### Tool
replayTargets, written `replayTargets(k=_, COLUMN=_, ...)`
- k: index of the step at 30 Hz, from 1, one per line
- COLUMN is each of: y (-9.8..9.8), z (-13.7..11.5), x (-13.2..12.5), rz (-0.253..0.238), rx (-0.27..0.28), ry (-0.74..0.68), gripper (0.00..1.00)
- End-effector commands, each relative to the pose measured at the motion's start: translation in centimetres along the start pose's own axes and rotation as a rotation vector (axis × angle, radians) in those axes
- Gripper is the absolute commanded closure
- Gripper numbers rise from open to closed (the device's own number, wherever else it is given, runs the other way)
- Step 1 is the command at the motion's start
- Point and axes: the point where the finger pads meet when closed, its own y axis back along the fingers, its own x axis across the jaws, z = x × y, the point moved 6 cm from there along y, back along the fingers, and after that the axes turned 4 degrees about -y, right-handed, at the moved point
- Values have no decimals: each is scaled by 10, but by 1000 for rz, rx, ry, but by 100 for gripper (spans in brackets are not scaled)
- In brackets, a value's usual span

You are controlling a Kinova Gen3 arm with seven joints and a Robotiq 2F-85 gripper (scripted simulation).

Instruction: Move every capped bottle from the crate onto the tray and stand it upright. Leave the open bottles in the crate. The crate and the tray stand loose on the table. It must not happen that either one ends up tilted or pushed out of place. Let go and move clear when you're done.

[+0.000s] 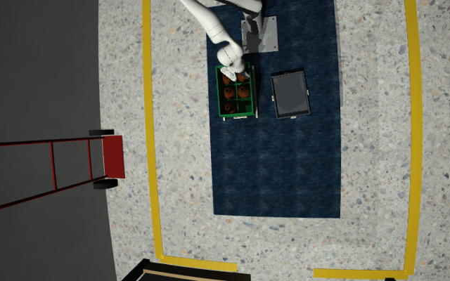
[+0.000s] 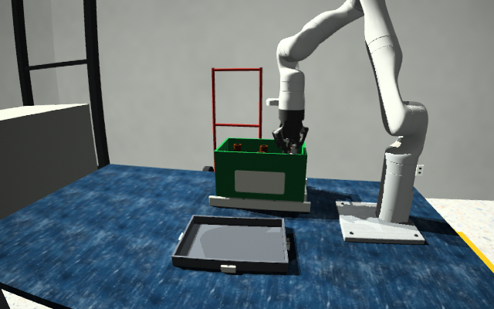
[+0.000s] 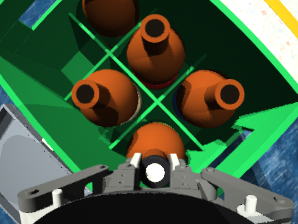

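The gripper (image 1: 245,74) (image 2: 290,149) (image 3: 155,163) is clamped on the capped bottle (image 1: 242,79) (image 3: 156,139), which is inside the crate (image 1: 237,115) (image 2: 258,163) (image 3: 45,135). Best lift straight up, clearing the crate's rim before swinging to the tray (image 1: 290,93) (image 2: 243,241) (image 3: 20,160) beside the crate.

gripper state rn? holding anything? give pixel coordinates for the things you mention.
Gripper (image 1: 245,74) (image 2: 291,147) (image 3: 155,163): jaws closed on the neck of the white-topped capped bottle (image 3: 156,139), which is in the crate (image 1: 235,115) (image 2: 260,162) (image 3: 65,145).

Open bottlenecks (image 3: 155,29) crowd the hand (image 2: 291,150) (image 3: 155,163); above the tray (image 1: 290,94) (image 2: 239,241) (image 3: 20,167) nothing blocks.
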Motion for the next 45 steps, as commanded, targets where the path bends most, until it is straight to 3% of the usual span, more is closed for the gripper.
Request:
replayTargets(k=1, y=0, z=0, x=0, rz=0, rx=1, ry=0, gripper=100)
replayTargets(k=29, y=0, z=0, x=0, rz=0, rx=1, ry=0, gripper=100)
replayTargets(k=45, y=50, z=0, x=0, rz=1, rx=4, ry=1, gripper=100)
